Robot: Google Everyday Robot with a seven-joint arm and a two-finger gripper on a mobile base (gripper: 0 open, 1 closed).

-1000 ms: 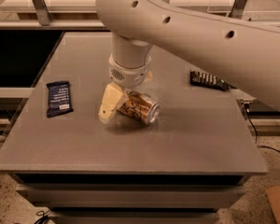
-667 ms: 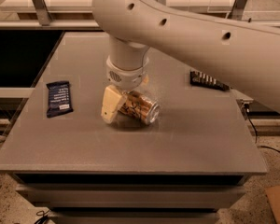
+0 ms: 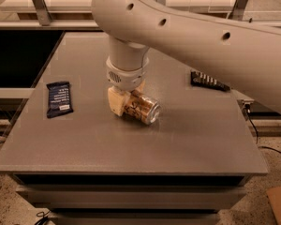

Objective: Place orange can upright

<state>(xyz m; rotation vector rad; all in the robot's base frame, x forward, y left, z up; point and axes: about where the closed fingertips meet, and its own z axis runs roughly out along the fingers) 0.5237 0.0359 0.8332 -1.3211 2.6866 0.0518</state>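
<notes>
The orange can lies on its side near the middle of the grey table, its silver end facing the front right. My gripper comes straight down on it from the big white arm. One cream finger is close to the can's left side. The other finger is mostly hidden behind the can and the wrist. The gripper is still closing on the can, which still rests on the table.
A flat dark snack wrapper lies at the table's left. A second dark packet lies at the right, partly under the arm. The table's front edge is close below, and shelving stands behind.
The cream finger has moved right, closing against the can's side. The can has stayed in place on its side.
</notes>
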